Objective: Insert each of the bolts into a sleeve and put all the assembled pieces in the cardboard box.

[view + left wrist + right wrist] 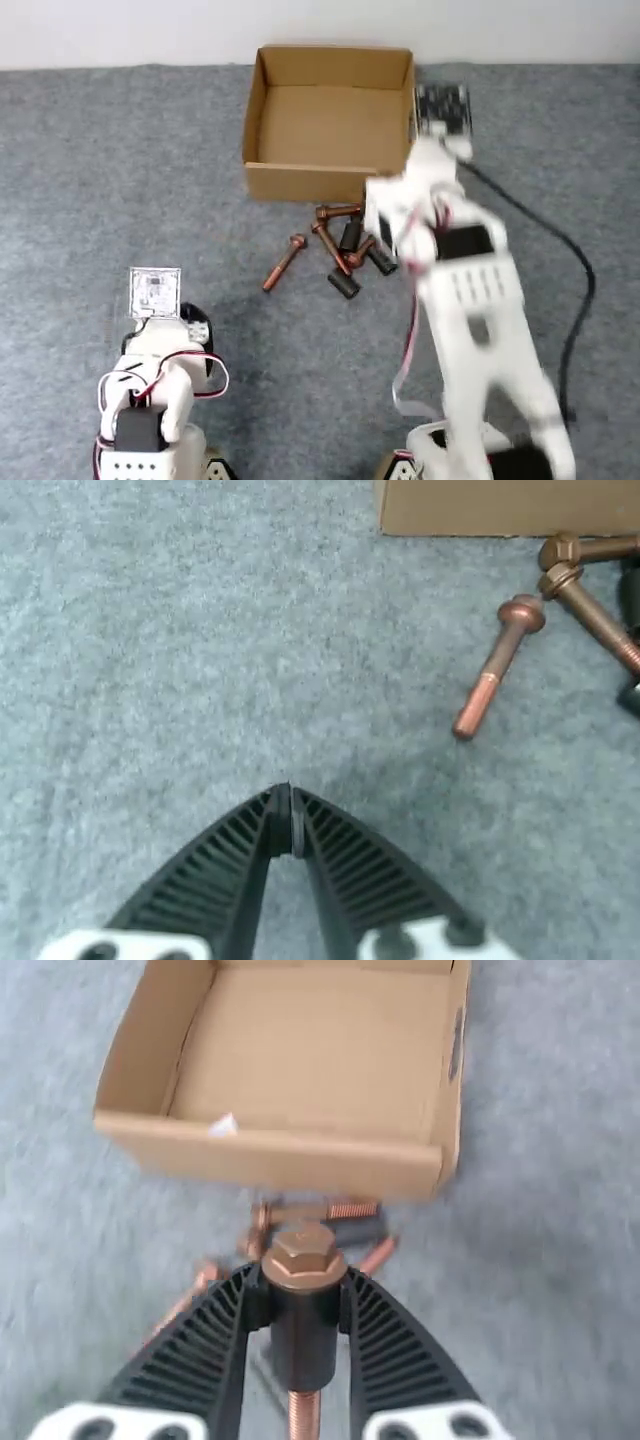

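My right gripper (pixel 303 1285) is shut on an assembled piece: a black sleeve (pixel 303 1335) with a copper bolt through it, the hex head (pixel 303 1255) on top. It hangs above the pile just in front of the open cardboard box (pixel 270 1155). In the high view the right arm (pixel 470 290) stretches over that pile. One loose bolt (pixel 285 262) lies left of the pile, with black sleeves (pixel 343 284) and more bolts (pixel 335 212) beside it. My left gripper (pixel 283 805) is shut on nothing, low over the carpet, short of the loose bolt (pixel 495 670).
The cardboard box (pixel 300 183) stands at the back middle on grey carpet. The left arm (pixel 150 400) sits at the front left with a square marker tag (pixel 155 292) on top. A black cable (pixel 575 300) runs along the right side.
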You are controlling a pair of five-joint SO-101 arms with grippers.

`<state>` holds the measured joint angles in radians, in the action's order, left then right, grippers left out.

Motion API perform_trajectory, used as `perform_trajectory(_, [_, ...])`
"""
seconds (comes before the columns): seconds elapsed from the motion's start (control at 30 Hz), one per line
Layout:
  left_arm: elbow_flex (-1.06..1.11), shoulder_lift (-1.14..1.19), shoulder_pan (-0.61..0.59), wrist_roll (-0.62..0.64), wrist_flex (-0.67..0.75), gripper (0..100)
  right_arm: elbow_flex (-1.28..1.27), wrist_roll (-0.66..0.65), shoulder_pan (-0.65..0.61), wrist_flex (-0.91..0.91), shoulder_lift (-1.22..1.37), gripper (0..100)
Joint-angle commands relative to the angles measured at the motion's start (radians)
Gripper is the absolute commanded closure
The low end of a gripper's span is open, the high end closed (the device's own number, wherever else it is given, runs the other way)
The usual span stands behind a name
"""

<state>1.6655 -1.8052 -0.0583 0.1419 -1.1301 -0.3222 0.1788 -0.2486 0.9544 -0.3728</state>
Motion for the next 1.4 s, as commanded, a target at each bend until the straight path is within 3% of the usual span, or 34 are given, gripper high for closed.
perform_trajectory(0.0, [0.012,-0.008,-0.008,-0.011,0.026,100,0.341,0.008,0.03,-0.033,0.254,99.1])
perform_trajectory(0.33, [0.018,-0.003,-0.008,-0.005,0.029,100,1.065,-0.006,0.042,-0.131,0.921,99.1])
perform_trajectory(0.67, [0.019,-0.003,-0.008,-0.005,0.029,100,1.504,-0.087,0.033,-0.108,1.428,99.1])
perform_trajectory(1.0, [0.019,-0.002,-0.008,-0.005,0.015,100,1.728,-0.153,0.022,0.038,1.635,98.3])
perform_trajectory(1.17, [0.019,-0.002,-0.008,-0.005,0.015,100,1.743,-0.18,0.019,0.07,1.658,84.4])
perform_trajectory(1.37, [0.019,-0.002,-0.008,-0.005,0.015,100,1.772,-0.18,0.018,0.071,1.636,83.1])
